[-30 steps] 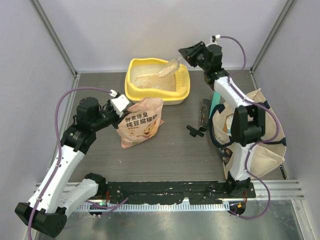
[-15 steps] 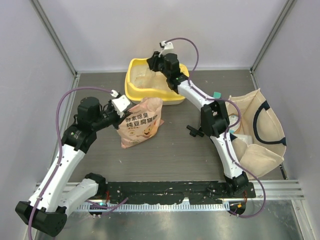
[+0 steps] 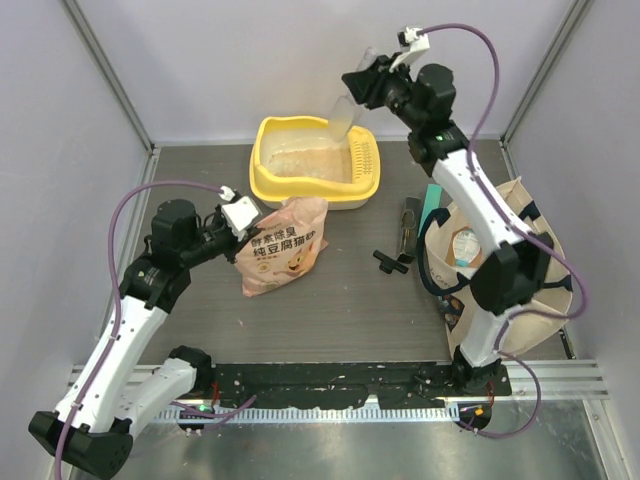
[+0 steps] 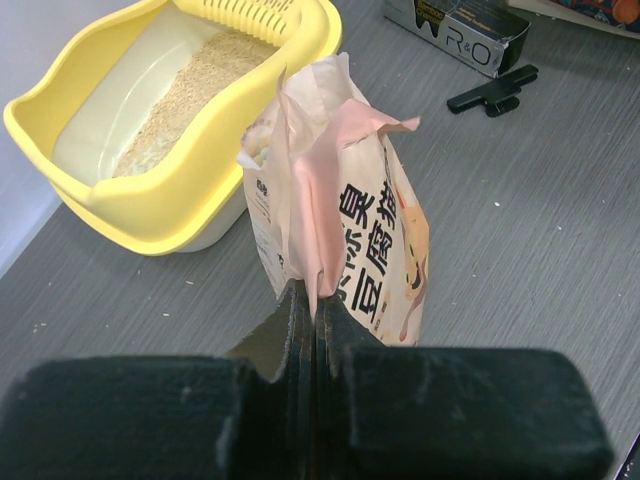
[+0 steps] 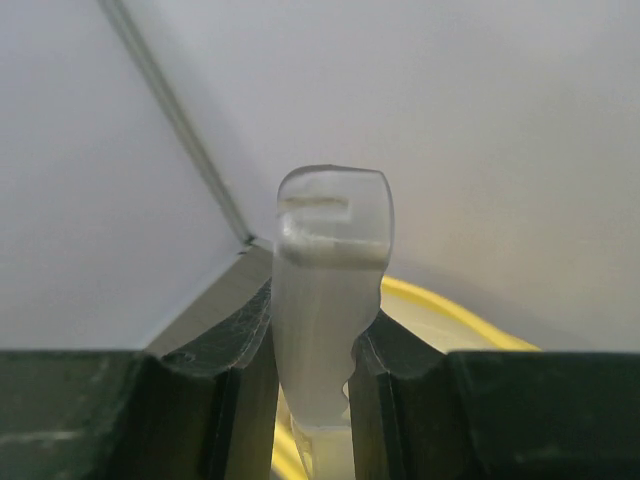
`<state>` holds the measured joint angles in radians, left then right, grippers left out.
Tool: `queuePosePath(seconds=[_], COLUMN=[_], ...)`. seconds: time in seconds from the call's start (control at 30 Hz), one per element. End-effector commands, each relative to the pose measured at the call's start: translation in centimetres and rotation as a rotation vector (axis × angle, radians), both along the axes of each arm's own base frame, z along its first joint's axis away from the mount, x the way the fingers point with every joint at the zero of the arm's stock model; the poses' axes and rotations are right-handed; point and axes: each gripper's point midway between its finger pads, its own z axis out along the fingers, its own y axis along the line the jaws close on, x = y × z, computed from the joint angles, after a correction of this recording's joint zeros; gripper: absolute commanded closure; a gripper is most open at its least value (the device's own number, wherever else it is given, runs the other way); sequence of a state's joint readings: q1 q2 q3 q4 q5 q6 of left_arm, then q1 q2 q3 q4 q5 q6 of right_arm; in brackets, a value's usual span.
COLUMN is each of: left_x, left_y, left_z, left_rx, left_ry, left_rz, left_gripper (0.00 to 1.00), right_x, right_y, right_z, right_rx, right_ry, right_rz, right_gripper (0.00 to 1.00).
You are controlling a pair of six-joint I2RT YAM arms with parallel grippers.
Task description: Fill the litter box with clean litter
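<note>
Two clamped | left pincer (image 4: 312, 300): litter bag (image 4: 375, 230) | right pincer (image 5: 315, 350): clear scoop (image 5: 333, 230) | tote (image 3: 520, 320), clip (image 3: 392, 262) nearby

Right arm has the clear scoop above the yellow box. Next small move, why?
Probably swing the right gripper and its clear scoop over to the litter bag for a load: litter covers only part of the litter box floor, and the left gripper holds the bag's top upright. Scoop's fill isn't visible.

The dark grey table (image 3: 340, 310) bears a yellow plastic litter box (image 3: 300, 193) at its far edge, a peach-orange plastic bag (image 3: 282, 250) left of centre, and a cream canvas tote (image 3: 550, 300) at its right edge.
</note>
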<state>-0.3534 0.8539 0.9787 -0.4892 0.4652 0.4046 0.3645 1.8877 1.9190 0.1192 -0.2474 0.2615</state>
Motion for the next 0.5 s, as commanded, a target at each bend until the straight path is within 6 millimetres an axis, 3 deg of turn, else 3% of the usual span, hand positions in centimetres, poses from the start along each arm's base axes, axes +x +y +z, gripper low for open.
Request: queuePosePath(seconds=[0.0,0.07,0.2,0.47], left_x=[-0.7,-0.7,-0.8,-0.2], left_y=[-0.5,-0.5,-0.7,-0.8], left_z=[1.2,1.1,1.1,1.2], left_rx=[-0.031,-0.032,-0.051,-0.053], left_ry=[-0.048,-0.047,-0.031,-0.033], left_rz=[-0.043,-0.039,-0.041,-0.033], left_gripper=[1.00,1.00,1.00,1.00], right_x=[-9.0,-10.8,-12.6,-12.4], right_y=[3.8,4.7,6.2,7.9], right_z=[0.4,-1.2,-3.7,-7.0], right_rx=[0.066,0.037,-0.011,-0.098], right_ry=[0.139,0.168,0.195,0.196], right_rz=[0.287,0.333,0.393,0.445], right_gripper=[0.99,0.99,0.99,0.99])
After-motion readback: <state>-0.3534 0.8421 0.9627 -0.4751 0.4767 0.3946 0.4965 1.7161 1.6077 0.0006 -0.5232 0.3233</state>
